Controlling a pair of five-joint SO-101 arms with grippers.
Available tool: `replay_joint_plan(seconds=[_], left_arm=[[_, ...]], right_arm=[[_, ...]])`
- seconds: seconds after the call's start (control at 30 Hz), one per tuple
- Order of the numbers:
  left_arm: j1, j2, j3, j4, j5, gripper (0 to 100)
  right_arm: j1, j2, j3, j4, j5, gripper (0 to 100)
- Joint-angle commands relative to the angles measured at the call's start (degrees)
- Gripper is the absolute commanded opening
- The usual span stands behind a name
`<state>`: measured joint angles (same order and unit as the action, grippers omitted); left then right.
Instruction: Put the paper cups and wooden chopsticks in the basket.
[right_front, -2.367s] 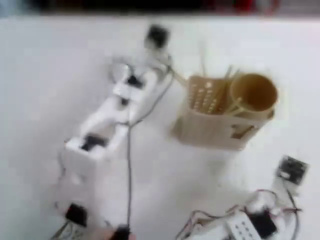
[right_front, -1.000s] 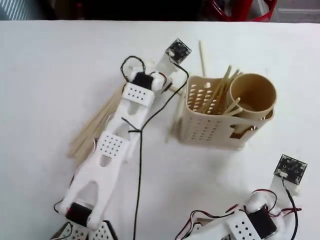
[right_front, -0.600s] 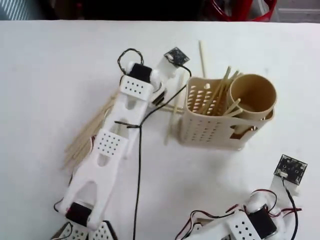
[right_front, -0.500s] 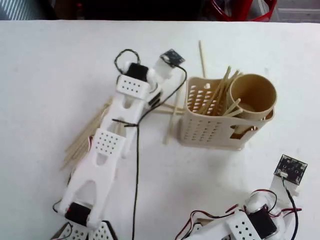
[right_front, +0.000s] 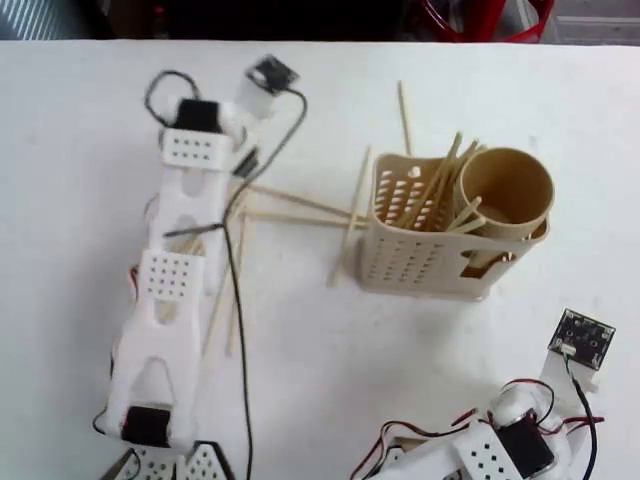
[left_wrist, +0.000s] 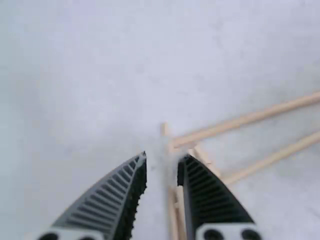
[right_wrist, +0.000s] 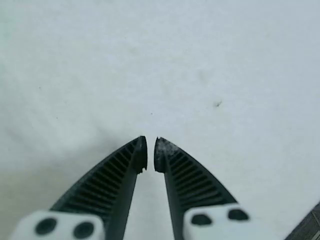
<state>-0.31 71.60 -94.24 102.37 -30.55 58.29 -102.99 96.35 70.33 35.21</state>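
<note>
Status check, high view. The cream perforated plastic basket (right_front: 420, 262) stands right of centre on the white table (right_front: 90, 120). A tan paper cup (right_front: 505, 190) sits upright in its right end, and a bundle of wooden chopsticks (right_front: 437, 185) leans inside its left part; that share of the job looks done. Left to do, by my judgement: one loose chopstick (right_front: 403, 115) lies beyond the basket toward the top of the frame, another (right_front: 347, 230) lies just beside the basket's left wall, and a scatter of loose sticks (right_front: 295, 199) fans from centre-left toward the basket, with more partly hidden under the white arm (right_front: 165, 290) at the left. The left gripper (left_wrist: 161, 167) is low over the ends of that scatter, jaws narrowly parted. One stick runs along the inside of a finger, but I cannot tell whether it is pinched. The right gripper (right_wrist: 150, 150), at the lower right, hangs over bare table, tips all but touching and holding nothing.
</note>
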Motion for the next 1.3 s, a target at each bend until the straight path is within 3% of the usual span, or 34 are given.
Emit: replay_joint_plan(seconds=[0.0,0.1,0.37,0.53,0.67,0.93,1.27], left_arm=[[-2.86,-14.11,-0.44,0.35,5.45,5],[-4.70,-20.35,8.88,0.44,12.13,3],[-1.71,-45.67,63.65,-1.23,9.93,10],[1.80,-60.62,94.68,-14.59,8.97,15],[4.97,-69.05,112.70,-26.37,11.34,15],[5.14,-70.37,124.48,-37.54,17.49,15],[3.91,-70.37,131.96,-45.10,18.02,15]], right_arm=[[0.48,-0.04,0.53,-0.04,0.44,3.8],[0.48,-0.04,0.53,-0.04,0.44,3.8],[0.48,-0.04,0.53,-0.04,0.44,3.8],[0.48,-0.04,0.53,-0.04,0.44,3.8],[0.48,-0.04,0.53,-0.04,0.44,3.8],[0.48,-0.04,0.53,-0.04,0.44,3.8],[0.48,-0.04,0.53,-0.04,0.44,3.8]])
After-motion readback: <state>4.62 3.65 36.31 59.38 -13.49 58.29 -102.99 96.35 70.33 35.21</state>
